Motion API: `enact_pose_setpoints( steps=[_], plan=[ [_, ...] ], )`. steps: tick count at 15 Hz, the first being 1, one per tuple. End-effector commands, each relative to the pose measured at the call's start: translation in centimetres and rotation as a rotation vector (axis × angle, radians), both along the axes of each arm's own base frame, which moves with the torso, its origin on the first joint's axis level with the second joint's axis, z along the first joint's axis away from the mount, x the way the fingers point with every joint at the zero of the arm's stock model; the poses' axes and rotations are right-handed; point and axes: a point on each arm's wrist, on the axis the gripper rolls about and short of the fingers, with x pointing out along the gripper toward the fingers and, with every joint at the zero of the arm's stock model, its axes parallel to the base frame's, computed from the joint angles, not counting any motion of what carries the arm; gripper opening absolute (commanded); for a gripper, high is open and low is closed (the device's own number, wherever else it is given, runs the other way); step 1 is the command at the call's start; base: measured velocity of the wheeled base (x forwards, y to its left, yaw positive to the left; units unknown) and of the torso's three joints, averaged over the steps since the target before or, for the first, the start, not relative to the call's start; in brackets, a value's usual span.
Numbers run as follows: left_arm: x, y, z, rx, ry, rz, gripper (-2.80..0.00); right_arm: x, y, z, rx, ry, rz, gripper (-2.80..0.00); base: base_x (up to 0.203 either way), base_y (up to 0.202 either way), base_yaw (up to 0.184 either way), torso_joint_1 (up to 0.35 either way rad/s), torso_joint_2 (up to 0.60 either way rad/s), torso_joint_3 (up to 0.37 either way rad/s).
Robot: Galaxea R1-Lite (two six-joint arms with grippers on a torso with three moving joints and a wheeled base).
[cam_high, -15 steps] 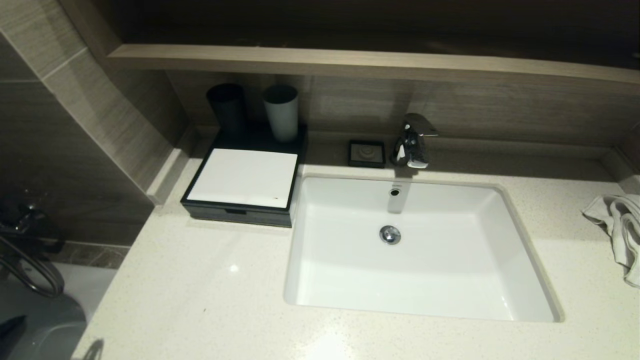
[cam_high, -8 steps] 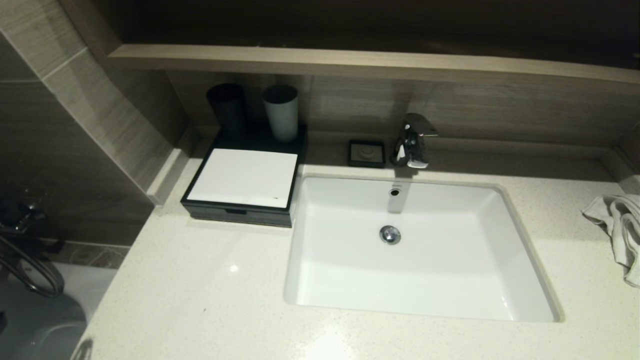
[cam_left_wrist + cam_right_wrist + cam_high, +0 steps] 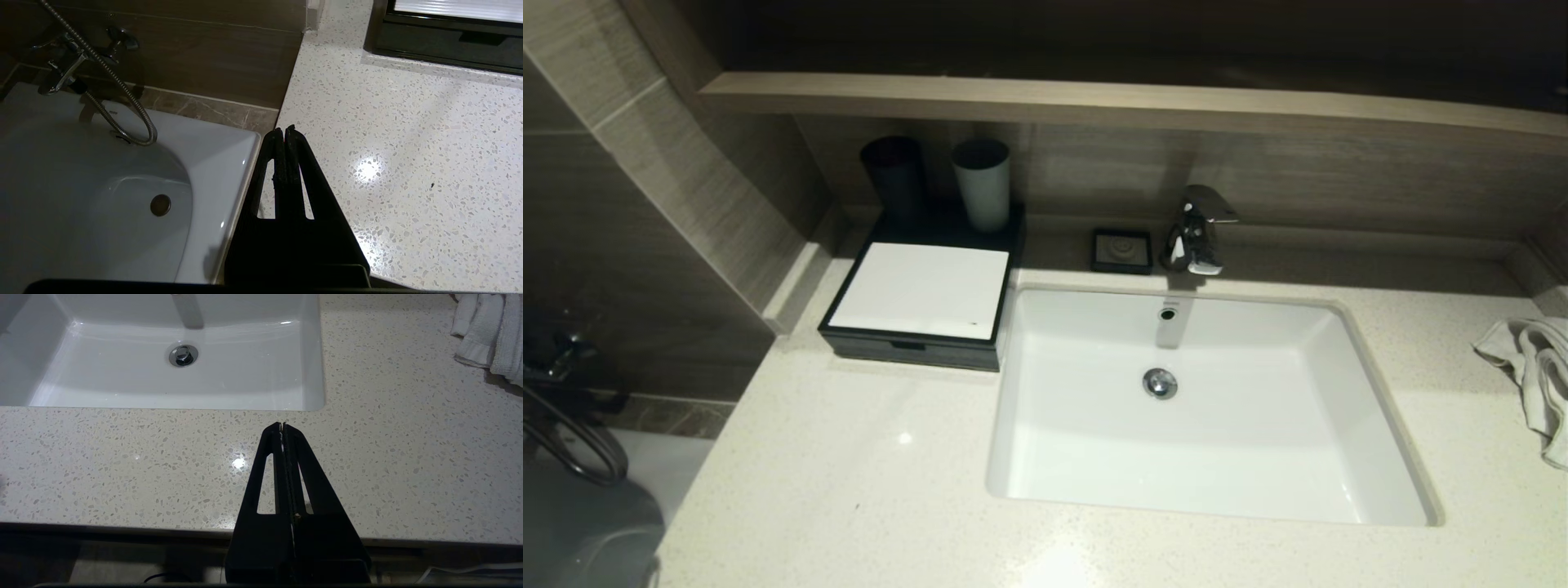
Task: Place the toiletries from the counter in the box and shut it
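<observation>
The black box (image 3: 907, 346) with the white top panel stands at the back left of the cream speckled counter (image 3: 849, 490), its notched drawer shut. Its front also shows in the left wrist view (image 3: 449, 41). No toiletry packets are in view. Neither gripper shows in the head view. My left gripper (image 3: 284, 130) is shut and empty, well above the counter's left edge beside a bathtub. My right gripper (image 3: 282, 424) is shut and empty above the counter's front edge, in front of the white sink basin (image 3: 122, 375).
A dark cup (image 3: 894, 175) and a grey cup (image 3: 983, 184) stand on the back of the box. A small black square dish (image 3: 1122, 249) and a chrome tap (image 3: 1196, 229) sit behind the sink (image 3: 1339, 392). A white towel (image 3: 1535, 367) lies at the right edge. A bathtub (image 3: 81, 204) is left of the counter.
A dark shape at the head view's lower left corner, the left arm's end, has dropped out of view. Nothing on the counter has moved.
</observation>
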Motion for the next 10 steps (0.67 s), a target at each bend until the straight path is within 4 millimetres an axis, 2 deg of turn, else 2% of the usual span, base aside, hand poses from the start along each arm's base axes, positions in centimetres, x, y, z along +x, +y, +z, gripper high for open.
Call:
enact_pose_setpoints(
  steps=[1,5,10],
  plan=[
    [-0.2,0.0,0.2,-0.001,-0.017,0.013,-2.80,0.0,0.0,0.0,0.000,0.000,0.000,-2.80,0.000,0.000,0.000,0.000,0.00,0.000],
    [-0.6,0.1,0.4,0.002,-0.043,0.039,-2.80,0.0,0.0,0.0,0.000,0.000,0.000,-2.80,0.000,0.000,0.000,0.000,0.00,0.000],
    [-1.4,0.1,-0.2,0.003,-0.037,0.032,-2.80,0.0,0.0,0.0,0.000,0.000,0.000,-2.80,0.000,0.000,0.000,0.000,0.00,0.000]
  ],
)
